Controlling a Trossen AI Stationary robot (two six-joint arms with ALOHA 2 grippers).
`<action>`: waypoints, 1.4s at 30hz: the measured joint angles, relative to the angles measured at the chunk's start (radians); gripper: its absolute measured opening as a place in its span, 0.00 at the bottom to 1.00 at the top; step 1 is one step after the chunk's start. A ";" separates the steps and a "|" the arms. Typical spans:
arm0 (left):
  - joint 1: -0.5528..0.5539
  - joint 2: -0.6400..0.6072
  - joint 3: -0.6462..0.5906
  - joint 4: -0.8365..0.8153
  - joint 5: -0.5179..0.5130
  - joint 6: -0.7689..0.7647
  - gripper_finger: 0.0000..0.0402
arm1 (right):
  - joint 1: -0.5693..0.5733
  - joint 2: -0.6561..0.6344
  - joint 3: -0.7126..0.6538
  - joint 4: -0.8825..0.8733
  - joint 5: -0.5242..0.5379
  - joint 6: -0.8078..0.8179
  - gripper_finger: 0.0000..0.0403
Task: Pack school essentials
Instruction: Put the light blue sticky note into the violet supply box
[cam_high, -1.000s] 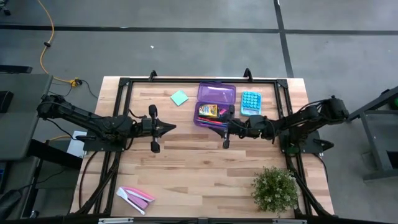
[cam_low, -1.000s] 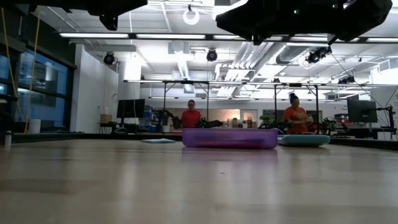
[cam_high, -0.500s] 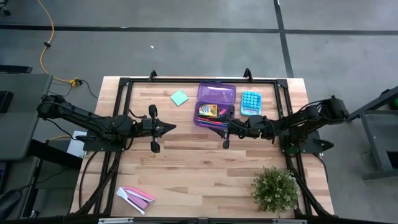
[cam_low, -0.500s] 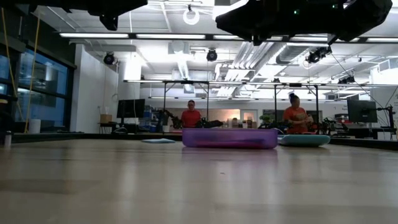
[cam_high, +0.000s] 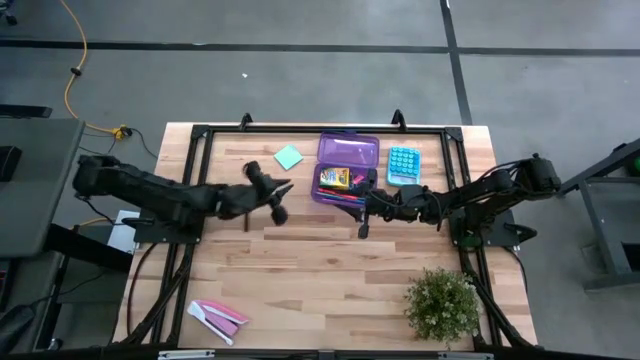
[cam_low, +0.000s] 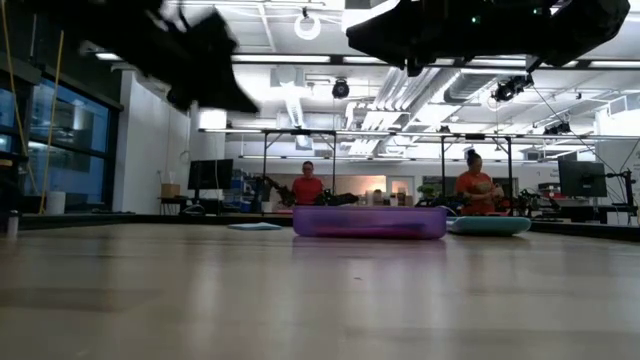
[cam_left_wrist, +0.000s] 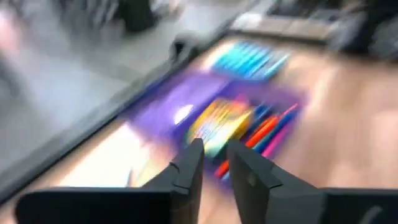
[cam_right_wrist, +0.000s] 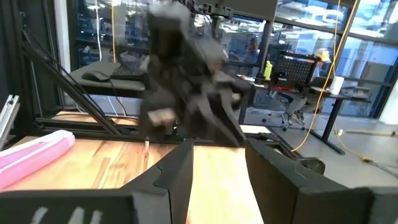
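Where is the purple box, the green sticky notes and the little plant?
purple box (cam_high: 349, 151): high view, on its open lid.
green sticky notes (cam_high: 289, 157): high view, pad's middle.
little plant (cam_high: 441, 305): high view, on its leaves.

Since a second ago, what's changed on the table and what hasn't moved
The left gripper has swung from mid-table toward the purple pencil case and the green sticky-note pad, its fingers a little apart and holding nothing. The right gripper stays beside the case, open and empty. The case's contents, the sticky-note pad, the blue pad, the plant and the pink and white pieces lie as before.
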 joint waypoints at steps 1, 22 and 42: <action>0.030 0.037 0.012 -0.040 -0.001 -0.045 0.18 | -0.001 0.000 0.000 -0.002 0.001 0.004 0.35; 0.437 0.530 0.467 -0.618 0.365 -0.150 0.33 | -0.002 0.000 0.001 -0.025 0.005 0.005 0.35; 0.557 0.687 0.572 -0.722 0.359 -0.132 0.33 | -0.014 0.001 0.001 -0.047 0.005 0.024 0.35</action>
